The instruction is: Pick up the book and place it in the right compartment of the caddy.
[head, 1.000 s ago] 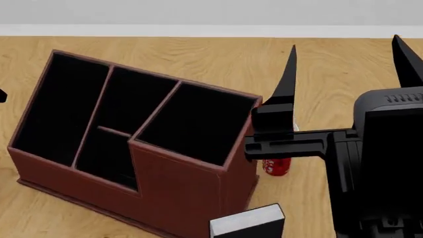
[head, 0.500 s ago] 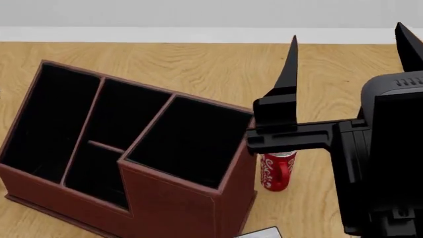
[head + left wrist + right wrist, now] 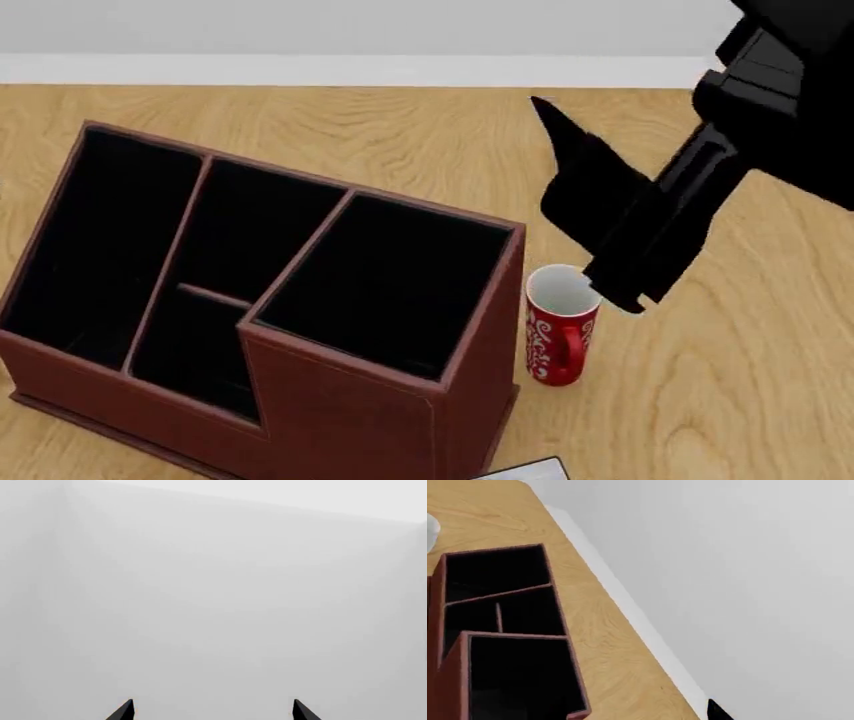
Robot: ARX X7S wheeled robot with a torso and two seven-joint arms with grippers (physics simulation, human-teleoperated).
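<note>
Right end effector point(image 3: 587, 200) had swung up and tilted over the red mug point(image 3: 559, 335), empty, fingers' spread unclear. Left end effector point(image 3: 212, 711) spread, facing wall. Book point(image 3: 523, 470) sat untouched near the caddy point(image 3: 387, 400); pick-up not begun.

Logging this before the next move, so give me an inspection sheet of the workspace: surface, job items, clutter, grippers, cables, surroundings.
Surface: wooden tabletop, light grain.
Caddy: reddish-brown, standing on the table, all black-lined sections look empty.
Right compartment: open, nothing inside.
Book: only a pale sliver shows at the head view's bottom edge, in front of the caddy; not gripped.
Clutter: red mug upright beside the caddy's right wall; a white object barely in view.
Right gripper: raised above the mug, holding nothing; jaw state unclear.
Left gripper: open, facing a blank wall.
Cables: nothing seen.
Surroundings: plain pale wall.
</note>
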